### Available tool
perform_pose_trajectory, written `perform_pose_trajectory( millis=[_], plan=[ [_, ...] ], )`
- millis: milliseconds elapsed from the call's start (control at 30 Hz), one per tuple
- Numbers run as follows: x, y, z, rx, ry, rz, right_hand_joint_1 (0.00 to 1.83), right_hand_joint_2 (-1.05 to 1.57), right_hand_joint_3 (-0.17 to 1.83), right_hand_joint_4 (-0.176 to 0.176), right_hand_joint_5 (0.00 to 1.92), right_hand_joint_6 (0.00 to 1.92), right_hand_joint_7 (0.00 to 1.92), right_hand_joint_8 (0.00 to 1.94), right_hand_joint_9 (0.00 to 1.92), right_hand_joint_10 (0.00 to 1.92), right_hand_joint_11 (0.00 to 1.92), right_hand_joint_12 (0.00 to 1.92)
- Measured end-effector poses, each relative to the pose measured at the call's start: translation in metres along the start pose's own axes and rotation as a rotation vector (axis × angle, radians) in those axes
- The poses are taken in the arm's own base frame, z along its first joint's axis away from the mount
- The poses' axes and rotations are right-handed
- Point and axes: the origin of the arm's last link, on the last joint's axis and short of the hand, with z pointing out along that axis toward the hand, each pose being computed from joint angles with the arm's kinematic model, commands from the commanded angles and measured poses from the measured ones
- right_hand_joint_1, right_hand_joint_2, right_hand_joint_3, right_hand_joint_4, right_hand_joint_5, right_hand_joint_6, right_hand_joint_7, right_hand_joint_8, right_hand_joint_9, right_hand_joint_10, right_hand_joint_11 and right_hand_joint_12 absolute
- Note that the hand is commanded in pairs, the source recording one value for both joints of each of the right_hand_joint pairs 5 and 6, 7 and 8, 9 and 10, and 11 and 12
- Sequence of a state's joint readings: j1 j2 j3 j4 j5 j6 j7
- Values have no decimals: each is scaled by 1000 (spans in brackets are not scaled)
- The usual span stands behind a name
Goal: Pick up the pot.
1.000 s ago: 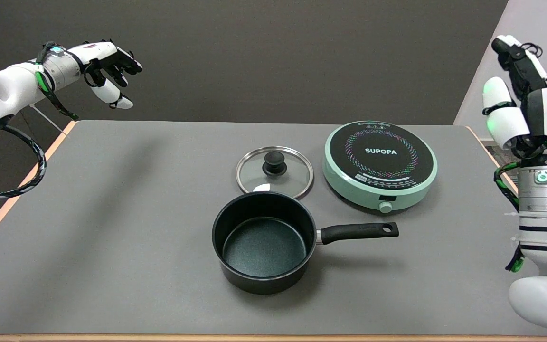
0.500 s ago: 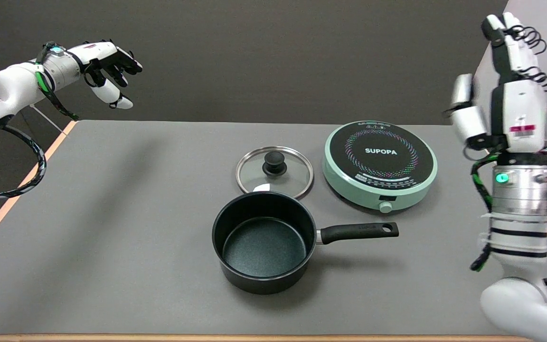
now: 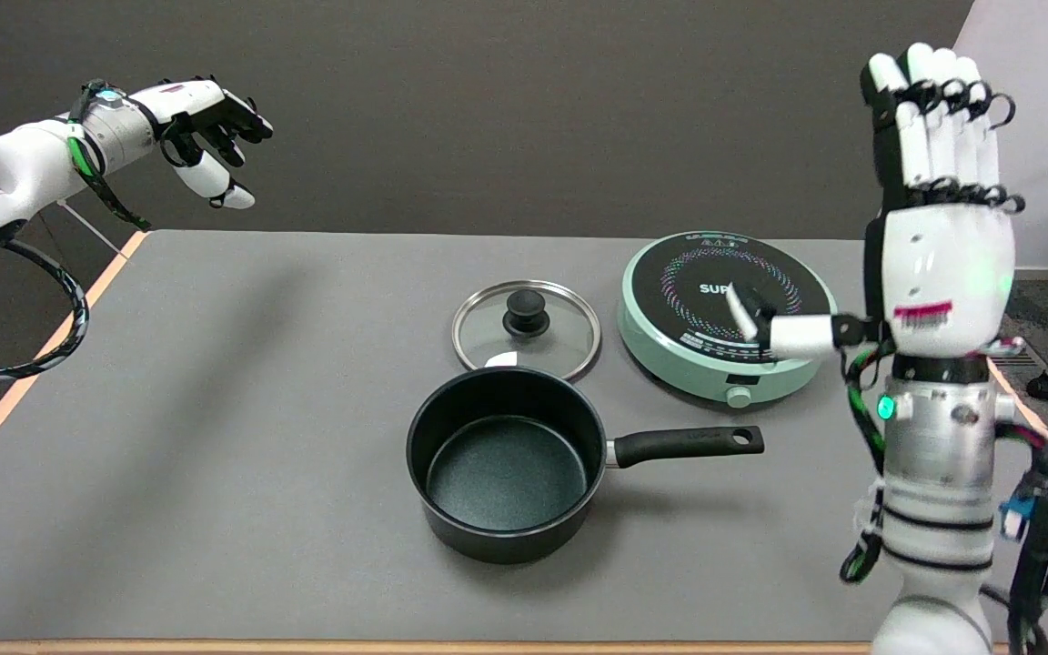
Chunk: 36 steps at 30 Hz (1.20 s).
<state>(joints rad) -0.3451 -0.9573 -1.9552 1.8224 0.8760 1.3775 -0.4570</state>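
Well left of the right hand (image 3: 938,273) fingers (image 3: 933,127) sits the pot (image 3: 506,464).

From my seat, the pot (image 3: 506,464) sits mid-table, its handle (image 3: 688,443) pointing right. Behind the pot lies the lid (image 3: 525,326); the induction cooker (image 3: 726,314) sits behind and right. My right hand (image 3: 938,246) hovers right of the pot.

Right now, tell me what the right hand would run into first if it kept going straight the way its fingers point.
Nothing on the table. The right hand is open, fingers pointing up and away, so its line passes above the cooker and pot toward the back wall, though depth is unclear.
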Motion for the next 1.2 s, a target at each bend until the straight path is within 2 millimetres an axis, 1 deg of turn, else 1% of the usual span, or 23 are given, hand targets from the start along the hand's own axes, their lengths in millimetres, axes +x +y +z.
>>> perform_pose_trajectory(
  millis=[200, 367, 533, 833, 1000, 1200],
  plan=[
    [9, -21, -22, 35, 4, -49, 1135, -14, 960, -176, 61, 61, 61, 61, 61, 61, 61, 61],
    [14, -38, -38, 64, 0, -45, 1129, 48, 952, -176, 63, 63, 63, 63, 63, 63, 63, 63],
    [16, -54, -54, 85, -11, -14, 1117, 104, 906, -176, 64, 64, 64, 64, 64, 64, 64, 64],
    [14, -84, -86, 133, -39, 46, 1139, 96, 829, -176, 66, 66, 66, 66, 66, 66, 66, 66],
    [9, -92, -102, 132, -88, 77, 1162, 90, 779, -176, 67, 67, 67, 67, 67, 67, 67, 67],
    [1, -95, -124, 98, -177, 110, 1186, 32, 758, -176, 66, 66, 66, 66, 66, 66, 66, 66]
  ],
)
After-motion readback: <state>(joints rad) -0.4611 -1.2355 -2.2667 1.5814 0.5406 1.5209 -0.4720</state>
